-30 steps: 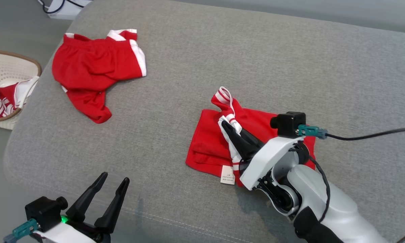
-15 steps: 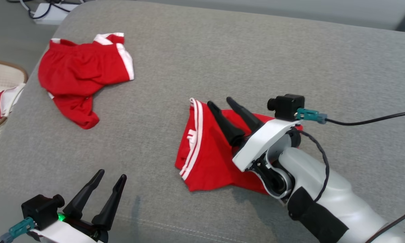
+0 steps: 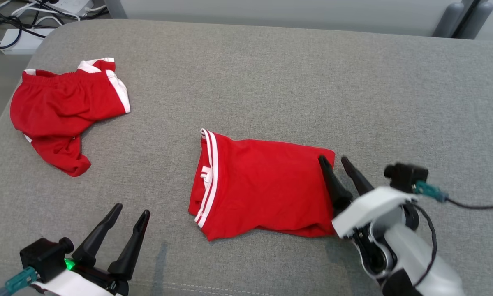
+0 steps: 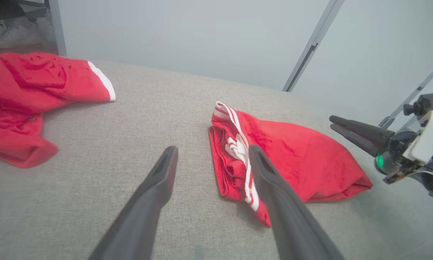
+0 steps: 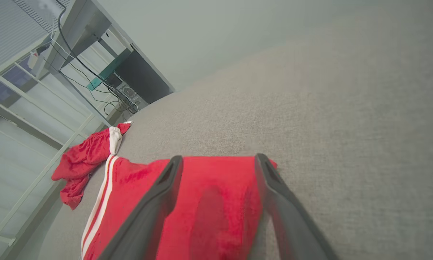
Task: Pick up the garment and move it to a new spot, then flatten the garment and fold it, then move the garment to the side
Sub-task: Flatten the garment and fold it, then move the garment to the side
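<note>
Item: we list one red garment (image 3: 262,185), folded flat into a rough rectangle with white stripes.
Location: it lies near the middle of the grey cushion (image 3: 271,74), a little toward our right.
Long axis: it runs left to right across the head view.
Pointing: the white-striped edge faces our left; the plain red end faces our right. The near edge is uneven, with a small fold at the right corner.
Right gripper (image 3: 333,159): it is at the garment's plain right end. Its fingers are spread and nothing is between them.
Relation to right gripper: in the head view the left finger overlaps the garment's far right corner, and the right finger is over bare cushion just beside it. In the right wrist view the red cloth lies below and between both fingers. In the left wrist view this gripper hangs just above the cloth's end; we cannot tell whether it touches.
Left gripper (image 3: 132,209): it is at the lower left of the head view, fingers apart and empty, well apart from the garment. Its wrist view shows the striped end just past its right finger.
Other stock: a second red garment (image 3: 65,111) lies crumpled at the cushion's far left corner. Cables (image 3: 8,24) lie on the floor beyond.
</note>
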Robot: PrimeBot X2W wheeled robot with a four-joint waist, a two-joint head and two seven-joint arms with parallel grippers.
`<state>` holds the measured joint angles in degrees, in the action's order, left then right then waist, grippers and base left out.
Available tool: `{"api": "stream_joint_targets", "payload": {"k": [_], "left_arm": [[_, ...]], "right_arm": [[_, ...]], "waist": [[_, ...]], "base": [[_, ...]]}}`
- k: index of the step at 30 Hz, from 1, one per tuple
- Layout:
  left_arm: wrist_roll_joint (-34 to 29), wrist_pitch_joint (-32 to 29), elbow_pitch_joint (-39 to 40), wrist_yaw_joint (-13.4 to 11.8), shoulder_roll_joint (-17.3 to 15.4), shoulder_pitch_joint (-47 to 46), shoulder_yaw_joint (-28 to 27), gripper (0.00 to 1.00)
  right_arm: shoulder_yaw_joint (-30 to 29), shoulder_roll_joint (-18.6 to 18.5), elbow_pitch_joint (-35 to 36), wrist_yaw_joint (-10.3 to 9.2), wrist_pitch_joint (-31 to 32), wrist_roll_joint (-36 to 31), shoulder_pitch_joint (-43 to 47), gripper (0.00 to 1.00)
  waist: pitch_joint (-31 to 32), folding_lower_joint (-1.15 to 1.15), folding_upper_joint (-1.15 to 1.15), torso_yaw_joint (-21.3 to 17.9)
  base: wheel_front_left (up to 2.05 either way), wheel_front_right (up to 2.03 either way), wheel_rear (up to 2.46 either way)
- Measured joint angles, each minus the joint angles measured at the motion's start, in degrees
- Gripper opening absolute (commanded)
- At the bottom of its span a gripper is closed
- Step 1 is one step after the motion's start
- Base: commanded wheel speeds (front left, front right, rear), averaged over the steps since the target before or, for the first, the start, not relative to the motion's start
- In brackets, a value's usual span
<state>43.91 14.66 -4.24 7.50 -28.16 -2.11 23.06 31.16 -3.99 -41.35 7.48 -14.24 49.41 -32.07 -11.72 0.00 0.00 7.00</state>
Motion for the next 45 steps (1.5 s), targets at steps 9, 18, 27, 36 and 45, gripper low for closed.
{"api": "stream_joint_targets", "payload": {"k": [9, 18, 27, 36, 45], "left_arm": [[-0.13, 0.0, 0.47, 0.0, -0.42, 0.82, 0.05, 1.0], [-0.12, 0.0, 0.42, 0.0, -0.69, 0.81, 0.6, 1.0], [-0.09, 0.0, 0.0, 0.0, -0.7, 0.8, 0.67, 1.0], [-1.09, 0.0, 1.07, 0.0, -0.7, 0.83, 0.01, 1.0], [-2.66, 0.0, 3.39, 0.0, -0.53, 2.3, -0.29, 1.0]], "right_arm": [[-2.25, 0.27, 4.78, 0.0, 0.0, -0.98, 9.44, 1.0], [1.43, 0.15, 5.16, 0.0, -0.16, 1.2, 10.14, 0.65], [-1.23, 0.74, 2.97, 0.01, -0.16, 1.13, 8.29, 0.0], [-7.55, 0.8, 2.79, 0.01, -0.15, -3.56, 10.62, 0.0], [-10.67, 0.91, 7.61, 0.01, -0.02, -5.81, 16.42, 0.0]], "waist": [[-0.47, 0.0, 0.0, -0.07], [-0.67, 0.0, 0.0, 1.03], [-0.22, 0.0, 0.0, 0.98], [0.51, 0.0, 0.0, -2.91], [1.37, 0.0, 0.0, -11.07]], "base": [[0.0, 0.0, 0.0], [0.0, 0.0, 0.0], [0.0, 0.0, 0.0], [0.0, 0.0, 0.0], [0.0, 0.0, 0.0]]}}
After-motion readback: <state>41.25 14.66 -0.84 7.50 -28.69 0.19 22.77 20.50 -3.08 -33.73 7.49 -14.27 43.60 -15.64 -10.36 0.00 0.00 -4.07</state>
